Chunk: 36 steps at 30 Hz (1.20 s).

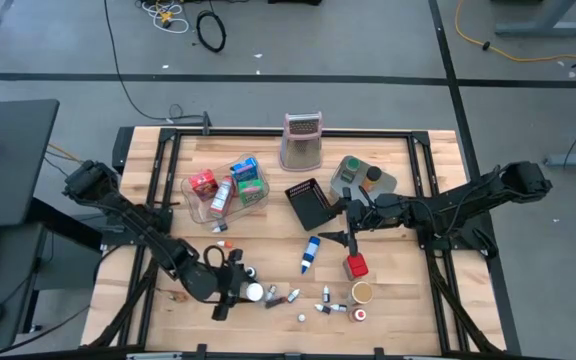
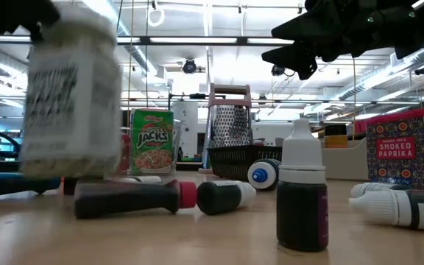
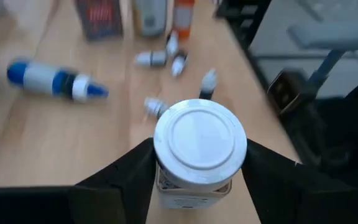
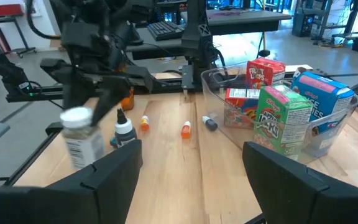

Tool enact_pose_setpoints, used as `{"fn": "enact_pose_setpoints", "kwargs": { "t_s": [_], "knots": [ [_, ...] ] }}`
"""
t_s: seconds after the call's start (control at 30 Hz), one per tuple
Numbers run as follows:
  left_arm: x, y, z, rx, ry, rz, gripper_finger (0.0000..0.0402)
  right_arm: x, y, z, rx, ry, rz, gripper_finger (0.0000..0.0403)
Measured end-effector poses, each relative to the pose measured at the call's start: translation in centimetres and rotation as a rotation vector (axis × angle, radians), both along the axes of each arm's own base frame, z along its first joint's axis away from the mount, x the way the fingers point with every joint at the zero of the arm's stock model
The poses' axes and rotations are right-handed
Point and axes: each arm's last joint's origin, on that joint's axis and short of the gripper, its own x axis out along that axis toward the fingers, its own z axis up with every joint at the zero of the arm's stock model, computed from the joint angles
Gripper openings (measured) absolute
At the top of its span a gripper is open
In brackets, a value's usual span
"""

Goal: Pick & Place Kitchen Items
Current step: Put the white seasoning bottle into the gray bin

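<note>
**A:** On our left, the left gripper [image 1: 240,288] has its fingers [image 3: 120,177] closed on the sides of a white-capped spice jar [image 3: 199,152], which the low view shows lifted clear of the wooden counter [image 1: 268,240], near its front edge. We judge the jar light and rigid, probably glass or hard plastic, so smooth enough to slip; a hold low on the labelled body, below the cap, looks safest.

**B:** And the loose items just beside it?

**A:** Small dropper vials [image 1: 329,306] lie scattered along the front; one dark vial [image 2: 302,195] stands upright in the low view. We reckon them very light and prone to roll, best pinched across the body. Further back sits the clear tray [image 1: 200,205] with a green Apple Jacks box [image 4: 283,118] and red and blue packets standing in it: thin card that would crush under a hard squeeze.

**B:** Toward the middle and right?

**A:** A blue-and-white bottle [image 1: 310,253] lies on its side, near a black mesh basket [image 1: 309,203] and a metal grater [image 1: 302,142] at the back. Just right of the bottle, a red Smoked Paprika tin [image 1: 356,265] and a tan can [image 1: 362,291] stand, stiff and easy to grip across flat or round sides. The right gripper [image 1: 346,237] hovers above the counter by the basket, fingers [image 4: 107,174] spread wide and holding nothing.
</note>
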Motion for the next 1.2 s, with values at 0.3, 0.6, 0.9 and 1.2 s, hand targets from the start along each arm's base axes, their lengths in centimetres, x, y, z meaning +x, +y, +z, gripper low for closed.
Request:
{"fn": "enact_pose_setpoints", "kwargs": {
  "t_s": [0.3, 0.6, 0.9, 1.2],
  "knots": [
    [1.8, -0.2, 3.3, 0.081, -0.215, 0.055, 0.0211, 0.0, 0.0, 0.0, 0.023, 0.001, -0.005, 0.0288],
    [5.6, 4.4, 5.6, 0.243, -0.267, 0.138, 0.0219, 0.0, 0.3, 0.4, 0.064, -0.041, 0.003, 0.0288],
    [8.0, 10.2, 6.2, 0.274, -0.291, 0.159, 0.0221, 0.1, 1.9, 0.1, 0.015, -0.056, 0.004, 0.0288],
    [8.6, 12.9, 6.5, 0.294, -0.311, 0.181, 0.0221, 2.9, 2.4, 0.0, -0.171, -0.109, -0.039, 0.0296]
  ]
}}
